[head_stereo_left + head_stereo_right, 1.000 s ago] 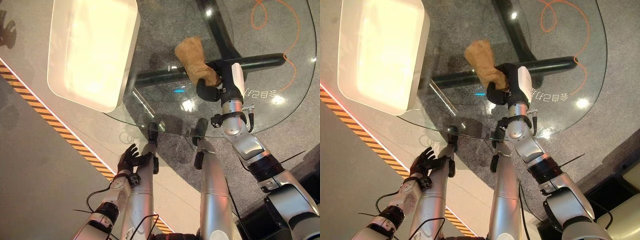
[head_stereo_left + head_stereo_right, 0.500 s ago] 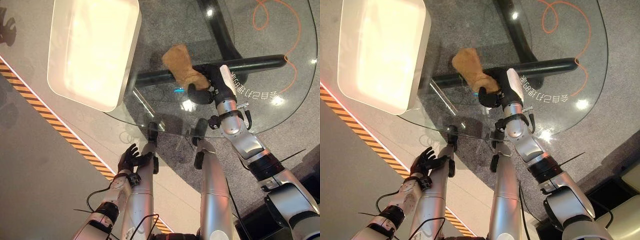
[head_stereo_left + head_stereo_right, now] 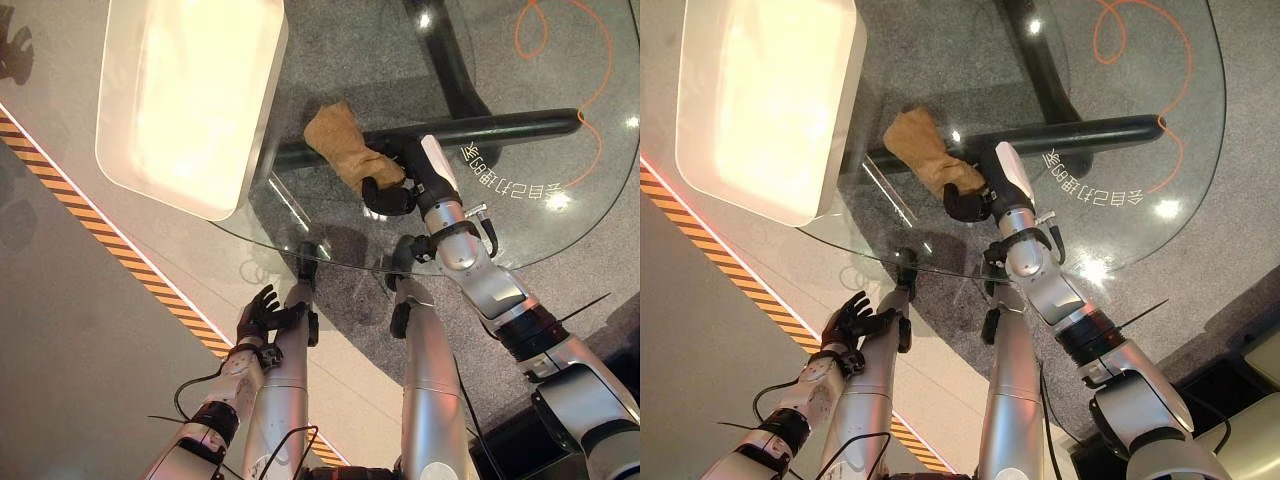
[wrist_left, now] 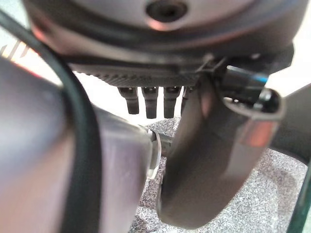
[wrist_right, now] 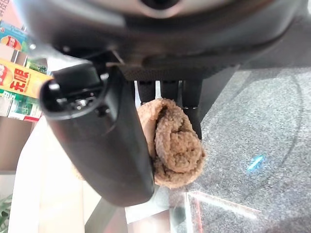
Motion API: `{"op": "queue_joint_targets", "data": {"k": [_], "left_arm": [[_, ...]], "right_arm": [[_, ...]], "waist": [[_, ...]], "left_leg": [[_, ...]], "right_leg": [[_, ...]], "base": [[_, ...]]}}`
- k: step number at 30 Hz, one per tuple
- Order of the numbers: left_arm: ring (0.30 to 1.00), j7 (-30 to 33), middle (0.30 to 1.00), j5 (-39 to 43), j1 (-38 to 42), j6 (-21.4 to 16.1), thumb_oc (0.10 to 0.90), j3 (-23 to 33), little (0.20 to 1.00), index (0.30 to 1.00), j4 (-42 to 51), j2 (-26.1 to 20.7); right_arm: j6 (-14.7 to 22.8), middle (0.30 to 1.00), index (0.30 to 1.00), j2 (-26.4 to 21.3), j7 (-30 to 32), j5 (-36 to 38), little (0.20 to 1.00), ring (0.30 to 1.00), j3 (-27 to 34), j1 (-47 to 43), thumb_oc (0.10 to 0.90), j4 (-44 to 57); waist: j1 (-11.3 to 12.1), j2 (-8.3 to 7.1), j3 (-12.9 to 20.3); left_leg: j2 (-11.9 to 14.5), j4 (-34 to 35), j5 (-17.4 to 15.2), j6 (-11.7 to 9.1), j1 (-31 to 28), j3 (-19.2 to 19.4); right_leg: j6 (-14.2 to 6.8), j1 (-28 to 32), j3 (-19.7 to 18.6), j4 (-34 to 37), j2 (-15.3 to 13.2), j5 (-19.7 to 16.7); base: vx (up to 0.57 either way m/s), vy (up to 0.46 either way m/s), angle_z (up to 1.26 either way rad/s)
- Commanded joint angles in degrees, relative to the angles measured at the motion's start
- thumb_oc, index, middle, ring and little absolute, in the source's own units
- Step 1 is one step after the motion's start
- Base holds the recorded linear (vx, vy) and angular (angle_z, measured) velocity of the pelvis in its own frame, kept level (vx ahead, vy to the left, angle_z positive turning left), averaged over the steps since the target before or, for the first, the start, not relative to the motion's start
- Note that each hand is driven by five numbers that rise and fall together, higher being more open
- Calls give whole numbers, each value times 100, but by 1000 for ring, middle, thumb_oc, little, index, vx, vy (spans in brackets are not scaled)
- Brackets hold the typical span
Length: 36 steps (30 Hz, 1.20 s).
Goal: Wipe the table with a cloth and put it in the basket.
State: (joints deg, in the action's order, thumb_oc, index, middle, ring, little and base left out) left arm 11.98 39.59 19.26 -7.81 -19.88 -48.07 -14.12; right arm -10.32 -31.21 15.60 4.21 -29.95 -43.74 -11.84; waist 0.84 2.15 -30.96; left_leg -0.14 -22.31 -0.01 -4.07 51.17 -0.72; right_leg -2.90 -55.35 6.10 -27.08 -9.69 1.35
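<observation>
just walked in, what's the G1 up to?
It's wiping the glass table. The right hand is shut on a tan cloth pressed to the glass, beside the white basket at the table's left. The left hand hangs open below the table edge, idle. The cloth is not yet in the basket.

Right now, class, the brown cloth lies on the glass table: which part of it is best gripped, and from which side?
Probably the bunched near end, approached from the robot's side. The right hand already clamps that thick roll between thumb and fingers, as the right wrist view shows. The rest of the cloth spreads flat on the glass table toward the white basket, offering little to pinch.
</observation>
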Motion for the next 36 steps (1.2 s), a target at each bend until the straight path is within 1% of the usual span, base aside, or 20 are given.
{"op": "queue_joint_targets", "data": {"k": [1, 3, 5, 6, 8, 10, 16, 17, 18, 21, 22, 24, 25, 26, 27, 30, 32, 34, 35, 36], "left_arm": [[900, 76, 900, -6, -653, 118, 800, -285, 900, 900, 48, -12], [900, 62, 900, -12, -780, 99, 800, -321, 900, 900, 38, -19], [900, 63, 900, -9, -662, 84, 800, -282, 900, 900, 32, -24], [900, 43, 900, -11, -787, 66, 800, -320, 900, 900, 22, -27], [900, 45, 900, -3, -776, 90, 800, -318, 900, 900, 49, -47], [900, 24, 900, 2, -656, 84, 800, -268, 900, 900, 41, -70], [900, 17, 900, 13, -776, 97, 800, -319, 900, 900, 54, -80], [900, 18, 900, 13, -661, 102, 800, -279, 900, 900, 58, -89], [900, 10, 900, 18, -775, 101, 800, -327, 900, 900, 51, -94], [900, 24, 900, 21, -662, 90, 800, -290, 900, 900, 60, -104], [900, 24, 900, 23, -791, 81, 800, -334, 900, 900, 65, -100], [900, 22, 900, 18, -673, 82, 800, -291, 900, 900, 67, -112], [900, 26, 900, 18, -787, 77, 800, -335, 900, 900, 59, -98], [900, 31, 900, 23, -667, 73, 800, -292, 900, 900, 51, -100], [900, 27, 900, 23, -785, 71, 800, -333, 900, 900, 47, -94], [900, 32, 900, 33, -786, 52, 800, -331, 900, 900, 48, -93], [900, 39, 900, 22, -662, 64, 800, -281, 900, 900, 57, -95], [900, 36, 900, 37, -773, 74, 800, -323, 900, 900, 69, -99], [900, 40, 900, 36, -653, 75, 800, -282, 900, 900, 72, -102], [900, 32, 900, 35, -767, 75, 800, -315, 900, 900, 69, -96]], "right_arm": [[546, 300, 300, 86, -466, 145, 200, 300, -529, 236, 100, 878], [631, 300, 300, 87, -585, 155, 200, 300, -560, 349, 100, 890], [646, 300, 300, 59, -663, 130, 200, 300, -543, 228, 100, 911], [666, 300, 300, 68, -728, 107, 200, 300, -591, 331, 100, 923], [654, 300, 300, 52, -811, 99, 200, 300, -621, 313, 100, 967], [644, 300, 300, -1, -889, 94, 200, 300, -617, 186, 100, 999], [641, 300, 300, -52, -1020, 129, 200, 300, -719, 286, 100, 1037], [635, 300, 300, -72, -1020, 128, 200, 300, -702, 173, 100, 1035], [615, 300, 300, -56, -996, 128, 200, 300, -733, 280, 100, 1034], [635, 300, 300, -99, -911, 135, 200, 300, -703, 190, 100, 1039], [640, 300, 300, -80, -866, 143, 200, 300, -706, 310, 100, 1033], [644, 300, 300, -106, -830, 143, 200, 300, -670, 194, 100, 1024], [642, 300, 300, -78, -829, 147, 200, 300, -682, 308, 100, 1017], [658, 300, 300, -93, -860, 131, 200, 300, -643, 213, 100, 1013], [660, 300, 300, -70, -858, 132, 200, 300, -664, 327, 100, 1009], [623, 300, 300, -70, -829, 123, 200, 300, -636, 331, 100, 1027], [605, 300, 300, -87, -770, 123, 200, 300, -597, 221, 100, 1039], [589, 300, 300, -61, -574, 126, 200, 300, -576, 339, 100, 1017], [592, 300, 300, -79, -513, 123, 200, 300, -529, 228, 100, 1009], [571, 300, 300, -57, -380, 109, 200, 300, -493, 348, 100, 976]], "waist": [[16, 192, 117], [45, 203, 117], [13, 188, 117], [42, 203, 117], [45, 204, 117], [11, 187, 117], [41, 195, 117], [15, 180, 117], [45, 191, 117], [13, 170, 117], [42, 185, 117], [12, 170, 117], [38, 184, 117], [4, 166, 117], [32, 181, 117], [27, 182, 117], [-3, 165, 117], [24, 182, 117], [-6, 168, 117], [18, 181, 117]], "left_leg": [[-332, -459, -151, 377, 460, 623], [-300, -495, -346, 348, 251, 591], [-325, -447, -154, 378, 455, 629], [-301, -506, -346, 346, 260, 604], [-295, -510, -348, 338, 256, 610], [-322, -454, -148, 370, 459, 641], [-285, -496, -346, 332, 245, 620], [-310, -446, -155, 364, 441, 651], [-285, -492, -343, 334, 237, 615], [-310, -431, -147, 369, 445, 640], [-284, -481, -340, 339, 242, 610], [-310, -429, -150, 372, 443, 642], [-285, -476, -342, 339, 234, 611], [-308, -421, -150, 370, 427, 650], [-282, -471, -341, 337, 226, 618], [-279, -476, -342, 337, 232, 626], [-302, -418, -147, 372, 429, 659], [-275, -460, -335, 342, 218, 632], [-303, -405, -145, 379, 415, 663], [-281, -453, -339, 349, 210, 627]], "right_leg": [[-97, -227, 137, 463, 295, -542], [-139, -48, 122, 384, 329, -358], [-98, -229, 145, 470, 301, -543], [-137, -52, 128, 388, 330, -362], [-141, -41, 136, 388, 324, -356], [-101, -224, 156, 472, 294, -544], [-146, -32, 146, 401, 320, -355], [-105, -204, 172, 483, 289, -538], [-148, -27, 148, 403, 319, -363], [-108, -208, 168, 503, 289, -554], [-149, -29, 144, 418, 322, -370], [-108, -205, 166, 506, 295, -554], [-148, -20, 143, 427, 326, -373], [-110, -187, 169, 517, 292, -554], [-151, -8, 146, 435, 323, -373], [-149, -19, 144, 431, 322, -376], [-108, -196, 168, 513, 293, -560], [-148, -10, 145, 436, 327, -381], [-106, -189, 167, 518, 299, -563], [-147, -8, 143, 435, 333, -379]], "base": [[0, 0, 0], [46, -5, 1], [-3, 0, 3], [-8, -1, 10], [-8, -1, 10], [-55, -3, 5], [14, -1, 2], [0, 0, 0], [0, 0, 0], [0, -6, 0], [0, 0, 0], [0, 0, 0], [-58, 3, -1], [46, 5, -1], [0, 0, 0], [16, 1, 0], [-27, -1, 0], [0, 0, 0], [0, 0, 0], [-57, -3, 0]]}}
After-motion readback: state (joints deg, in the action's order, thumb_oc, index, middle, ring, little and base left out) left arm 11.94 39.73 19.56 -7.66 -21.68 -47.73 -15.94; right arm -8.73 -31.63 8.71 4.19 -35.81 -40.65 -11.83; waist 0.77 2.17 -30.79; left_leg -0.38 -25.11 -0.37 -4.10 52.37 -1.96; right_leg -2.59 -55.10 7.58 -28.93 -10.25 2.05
